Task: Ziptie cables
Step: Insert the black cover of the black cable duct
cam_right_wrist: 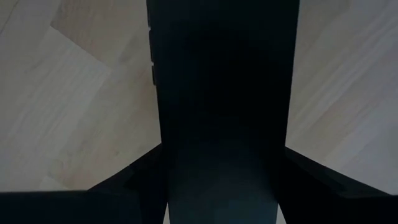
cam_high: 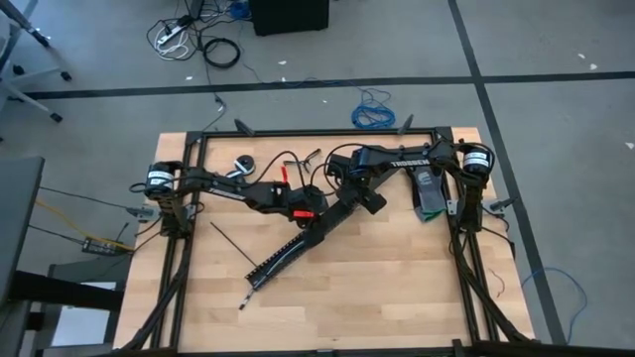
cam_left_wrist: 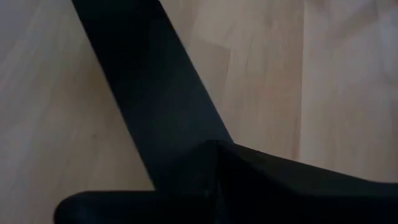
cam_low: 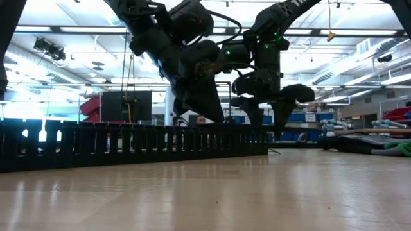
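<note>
A long black perforated strip [cam_high: 298, 243] lies slantwise on the wooden table, from near left to far right; in the low view it shows as a slotted wall [cam_low: 128, 144]. My left gripper [cam_high: 316, 214] is shut, tips down at the strip's top [cam_low: 216, 119]. My right gripper [cam_high: 349, 203] points straight down over the strip's far end [cam_low: 268, 128], one finger on each side. One thin black ziptie [cam_high: 230, 244] lies flat on the table left of the strip. The cables are in view along the arms and on the floor. My left gripper's shut fingertips [cam_left_wrist: 217, 152] stand slanting down over the strip [cam_left_wrist: 143, 81]; whether they touch it I cannot tell. My right gripper comes from above, fingers across the strip, and has the strip's two long sides [cam_right_wrist: 163, 140] between its fingers near the far end. The strip rests on the table.
A black frame [cam_high: 317, 134] borders the table. A round object [cam_high: 243, 166] and a red-handled tool [cam_high: 284, 175] lie at the far left. A dark and green item [cam_high: 429, 198] lies at the right. Bare wood [cam_high: 397, 288] stretches along the near right.
</note>
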Controlling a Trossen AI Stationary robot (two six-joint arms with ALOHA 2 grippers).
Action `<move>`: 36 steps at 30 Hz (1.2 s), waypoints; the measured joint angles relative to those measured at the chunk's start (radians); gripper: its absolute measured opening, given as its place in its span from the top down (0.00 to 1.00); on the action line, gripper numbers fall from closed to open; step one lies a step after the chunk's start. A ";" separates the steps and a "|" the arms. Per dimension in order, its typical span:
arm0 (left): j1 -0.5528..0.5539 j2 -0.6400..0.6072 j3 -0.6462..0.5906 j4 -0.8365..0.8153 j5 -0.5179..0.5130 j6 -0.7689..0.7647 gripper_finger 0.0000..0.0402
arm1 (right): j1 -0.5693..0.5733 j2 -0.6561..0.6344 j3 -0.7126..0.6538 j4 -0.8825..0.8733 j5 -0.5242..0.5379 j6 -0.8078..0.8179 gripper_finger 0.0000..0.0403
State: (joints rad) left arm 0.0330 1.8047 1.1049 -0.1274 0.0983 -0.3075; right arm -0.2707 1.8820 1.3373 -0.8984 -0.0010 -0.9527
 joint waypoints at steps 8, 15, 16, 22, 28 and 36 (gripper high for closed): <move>0.000 0.014 0.000 0.007 0.015 -0.014 1.00 | 0.000 0.000 0.000 -0.001 0.001 0.005 0.43; 0.000 0.014 0.000 0.004 0.011 -0.014 1.00 | 0.000 0.000 0.000 0.010 0.016 0.011 0.43; 0.000 0.014 0.000 0.003 0.010 -0.014 1.00 | 0.000 0.000 0.000 0.011 0.021 0.011 0.43; 0.000 0.018 0.001 0.005 0.008 -0.014 1.00 | 0.002 0.000 0.000 0.010 0.029 0.020 0.43; 0.000 0.019 0.001 0.005 0.009 -0.014 1.00 | 0.002 0.000 0.000 0.007 0.031 0.024 0.43; 0.000 0.020 0.001 0.006 0.011 -0.024 1.00 | 0.002 0.000 0.000 0.007 0.031 0.024 0.43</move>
State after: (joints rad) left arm 0.0330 1.8244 1.1057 -0.1215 0.1089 -0.3311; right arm -0.2687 1.8820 1.3373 -0.8917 0.0303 -0.9283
